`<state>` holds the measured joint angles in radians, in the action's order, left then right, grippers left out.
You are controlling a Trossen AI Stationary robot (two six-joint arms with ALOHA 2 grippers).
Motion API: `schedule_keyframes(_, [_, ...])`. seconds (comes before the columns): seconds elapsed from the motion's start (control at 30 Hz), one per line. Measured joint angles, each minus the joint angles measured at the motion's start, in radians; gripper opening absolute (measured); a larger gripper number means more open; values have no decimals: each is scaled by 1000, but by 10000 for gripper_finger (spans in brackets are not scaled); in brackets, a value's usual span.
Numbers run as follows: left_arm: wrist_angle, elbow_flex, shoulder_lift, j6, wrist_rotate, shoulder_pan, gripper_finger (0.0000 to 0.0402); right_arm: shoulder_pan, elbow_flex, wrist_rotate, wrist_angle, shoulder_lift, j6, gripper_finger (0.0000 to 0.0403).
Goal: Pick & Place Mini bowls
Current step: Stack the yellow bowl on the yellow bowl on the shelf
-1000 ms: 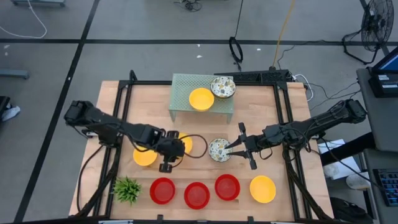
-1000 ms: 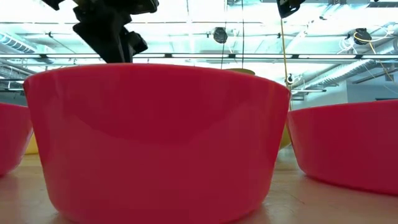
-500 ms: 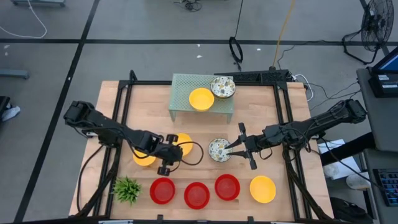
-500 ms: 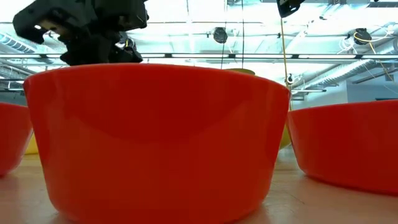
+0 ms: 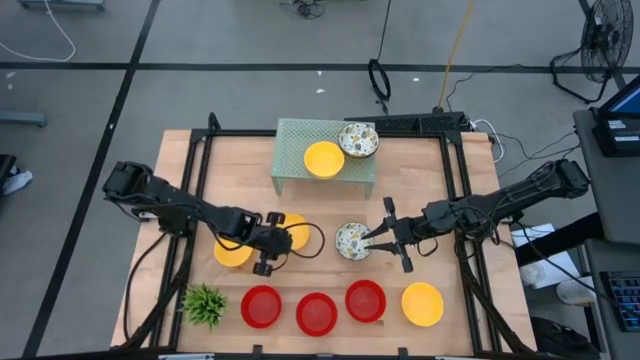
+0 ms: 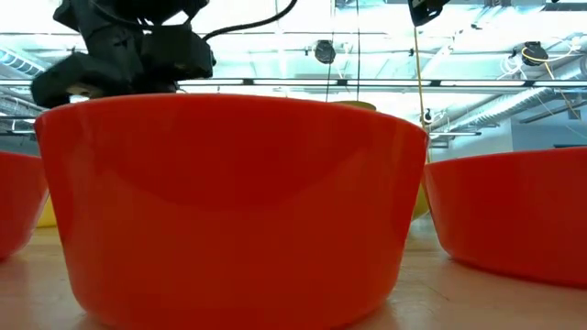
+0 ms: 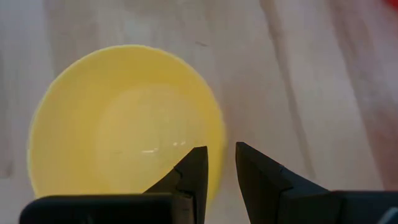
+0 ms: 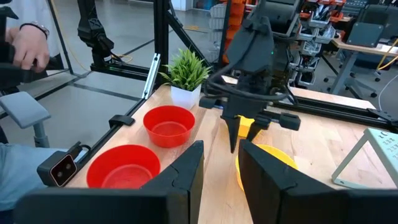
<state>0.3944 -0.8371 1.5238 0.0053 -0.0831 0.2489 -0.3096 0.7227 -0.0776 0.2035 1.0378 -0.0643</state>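
Two yellow mini bowls sit on the table's left half. My left gripper (image 5: 283, 240) hangs low over the nearer-to-centre one (image 5: 297, 230), pointing steeply down. It is open, with one fingertip over the inside of this bowl (image 7: 124, 118) and the other outside its rim. The second yellow bowl (image 5: 230, 252) sits to its left. My right gripper (image 5: 378, 238) stands open and level, high above a speckled bowl (image 5: 350, 240), with nothing between its fingers (image 8: 186, 168).
A pale green mesh stand (image 5: 290, 135) at the far edge carries a yellow bowl (image 5: 323, 158) and a speckled bowl (image 5: 358, 140). Along the near edge stand a green plant (image 5: 204, 303), three red bowls (image 5: 316, 313) and a yellow bowl (image 5: 422, 304). A black frame borders the table.
My left gripper has sunk toward the yellow bowl under it and tipped a little, its fingers still apart. The bowl has stayed where it was.
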Motion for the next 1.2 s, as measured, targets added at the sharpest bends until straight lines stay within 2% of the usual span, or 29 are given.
schedule_keyframes(0.3, [-59, 45, 12, 36, -8, -23, 88, 0, 0, 0, -1, 0, 0, 89])
schedule_keyframes(0.47, [-82, 47, 21, 10, -73, -36, 88, 0, 0, 0, -7, 0, 0, 89])
schedule_keyframes(0.57, [-108, 46, 21, 12, -71, -40, 87, 0, 0, 0, -14, 0, 0, 89])
schedule_keyframes(0.67, [-116, 46, 21, 16, -67, -39, 69, 0, -3, 0, -13, 0, 0, 89])
schedule_keyframes(0.83, [-116, 46, 21, 10, -67, -39, 10, 0, -35, 0, 17, 0, -1, 89])
schedule_keyframes(1.03, [-147, 46, 21, -24, -67, -41, 7, 0, -90, 0, 145, 0, -1, 89])
schedule_keyframes(1.2, [-234, 46, 14, -32, -63, -39, 6, 0, -96, 0, 174, 0, -1, 89])
